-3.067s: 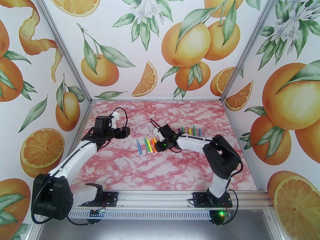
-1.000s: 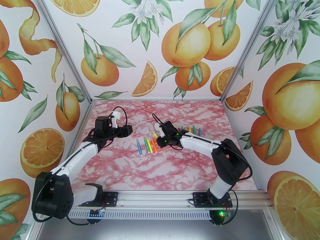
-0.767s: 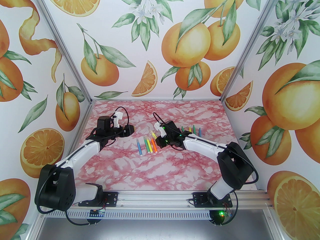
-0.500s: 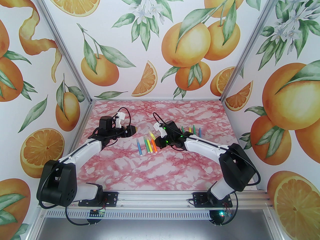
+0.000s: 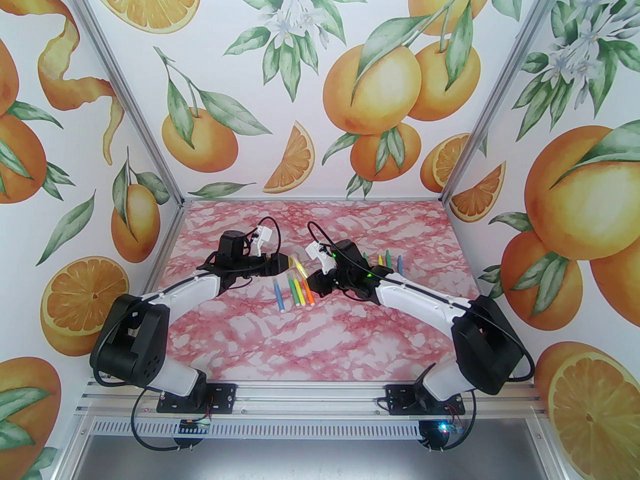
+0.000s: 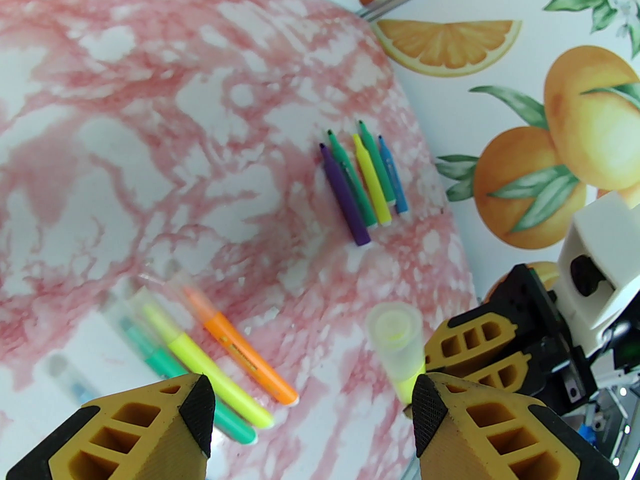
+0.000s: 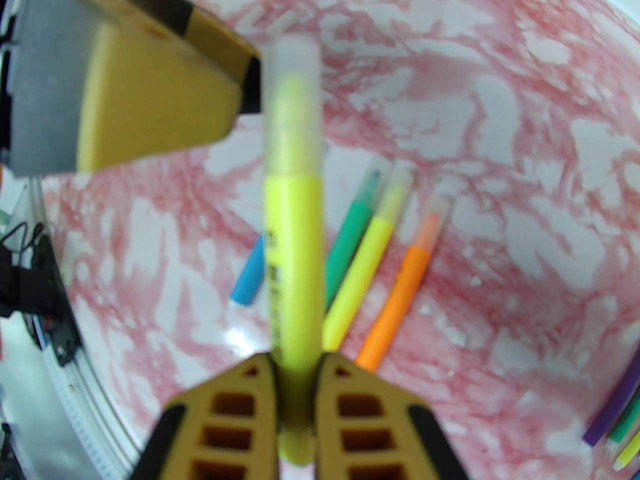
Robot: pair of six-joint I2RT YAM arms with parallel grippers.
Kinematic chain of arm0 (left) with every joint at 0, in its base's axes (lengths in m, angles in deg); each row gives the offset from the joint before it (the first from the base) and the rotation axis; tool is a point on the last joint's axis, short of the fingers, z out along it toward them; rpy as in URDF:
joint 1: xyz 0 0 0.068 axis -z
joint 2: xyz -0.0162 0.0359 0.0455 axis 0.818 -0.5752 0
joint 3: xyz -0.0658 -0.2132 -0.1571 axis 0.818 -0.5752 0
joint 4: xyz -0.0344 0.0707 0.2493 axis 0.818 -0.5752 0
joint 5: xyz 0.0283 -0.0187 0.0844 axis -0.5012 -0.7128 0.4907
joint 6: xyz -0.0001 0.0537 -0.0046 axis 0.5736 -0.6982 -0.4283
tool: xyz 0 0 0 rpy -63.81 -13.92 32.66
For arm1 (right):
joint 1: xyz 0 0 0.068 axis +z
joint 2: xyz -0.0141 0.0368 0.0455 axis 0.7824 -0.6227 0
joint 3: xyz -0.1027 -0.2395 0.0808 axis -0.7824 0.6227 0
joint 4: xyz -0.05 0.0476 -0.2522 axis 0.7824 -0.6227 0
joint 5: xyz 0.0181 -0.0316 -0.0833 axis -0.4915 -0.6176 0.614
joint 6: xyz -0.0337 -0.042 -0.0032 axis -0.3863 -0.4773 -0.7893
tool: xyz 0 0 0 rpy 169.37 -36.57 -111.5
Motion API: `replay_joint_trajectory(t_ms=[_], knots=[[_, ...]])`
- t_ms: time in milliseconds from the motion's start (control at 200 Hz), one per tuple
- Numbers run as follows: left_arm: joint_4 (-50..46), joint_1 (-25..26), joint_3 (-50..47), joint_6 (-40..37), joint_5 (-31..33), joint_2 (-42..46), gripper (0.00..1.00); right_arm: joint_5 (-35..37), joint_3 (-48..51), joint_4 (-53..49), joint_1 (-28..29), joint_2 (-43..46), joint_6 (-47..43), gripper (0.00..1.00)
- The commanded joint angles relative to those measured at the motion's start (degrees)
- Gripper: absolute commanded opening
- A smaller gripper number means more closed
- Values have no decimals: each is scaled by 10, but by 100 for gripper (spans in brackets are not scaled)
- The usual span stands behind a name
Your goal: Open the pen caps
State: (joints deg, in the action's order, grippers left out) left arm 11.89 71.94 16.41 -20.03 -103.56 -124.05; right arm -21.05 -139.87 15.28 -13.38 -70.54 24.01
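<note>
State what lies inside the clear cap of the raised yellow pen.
A yellow tip shows through the clear cap; the right hand covers the pen at its rear end.

Obscured and unfocused items
Rear end of yellow pen [image 7: 292, 248] hidden between right gripper [image 7: 296, 363] fingers [image 7: 235, 418]; its clear cap [image 7: 291, 93] blurred; blue pen [image 7: 248, 280] partly hidden behind it. Also blurred: pen caps [image 6: 150, 298] beyond left gripper [image 6: 312, 403] fingertip [image 6: 197, 403].

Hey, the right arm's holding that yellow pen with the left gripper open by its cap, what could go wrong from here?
The cap sits beside one finger of the open left gripper, not centred between the jaws, so closing may knock it aside.
The right gripper clamps the yellow pen near its tail; a pull might swivel it or slip it out.
</note>
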Motion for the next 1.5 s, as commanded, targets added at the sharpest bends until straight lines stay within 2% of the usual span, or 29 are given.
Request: replay_joint_trajectory(t_ms=[0,100,635,1026,1381,1491], knots=[[36,5,22,8,-25,-4,69,-18,8,16,-1,17,-9,0],[53,7,20,21,-33,-8,68,-21,7,18,-1,15,-9,0],[122,27,22,68,-62,-34,49,-23,18,33,0,32,-7,0],[150,33,22,90,-65,-42,31,-26,23,36,0,29,-8,0],[161,36,21,100,-69,-44,10,-18,27,48,0,28,-2,0],[163,37,21,102,-69,-45,7,-17,29,50,0,28,-1,13]])
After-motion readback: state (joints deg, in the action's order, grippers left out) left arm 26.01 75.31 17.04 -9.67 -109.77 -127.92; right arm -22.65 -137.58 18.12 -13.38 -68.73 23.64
